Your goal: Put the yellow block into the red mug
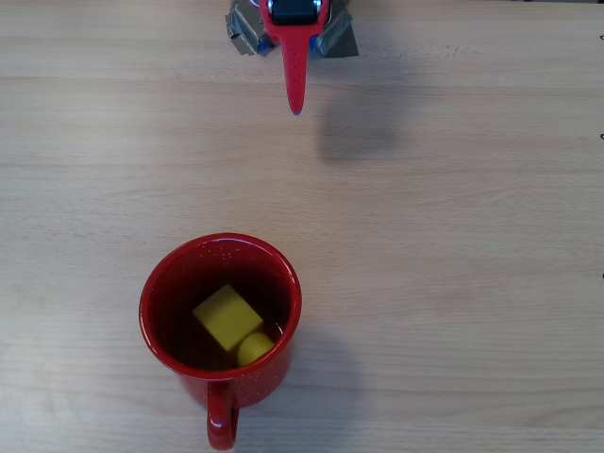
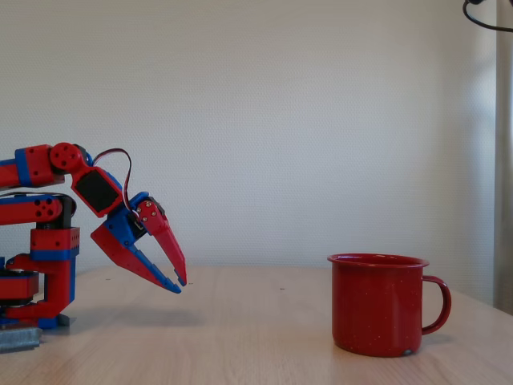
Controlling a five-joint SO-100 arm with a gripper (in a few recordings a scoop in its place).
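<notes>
The red mug (image 1: 283, 363) stands on the wooden table near the front, its handle toward the bottom edge of the overhead view. Inside it lies the yellow block (image 1: 226, 316), tipped on its side with the round stud facing lower right. In the fixed view the red mug (image 2: 377, 309) stands at the right and hides the block. My red and blue gripper (image 1: 296, 109) hangs at the back of the table, far from the mug. From the side, the gripper (image 2: 179, 285) points down, its fingertips together and empty, just above the tabletop.
The arm's base (image 2: 36, 297) sits at the left of the fixed view, clamped to the table's edge. Bare wood tabletop (image 1: 453, 236) lies between gripper and mug. A white wall stands behind.
</notes>
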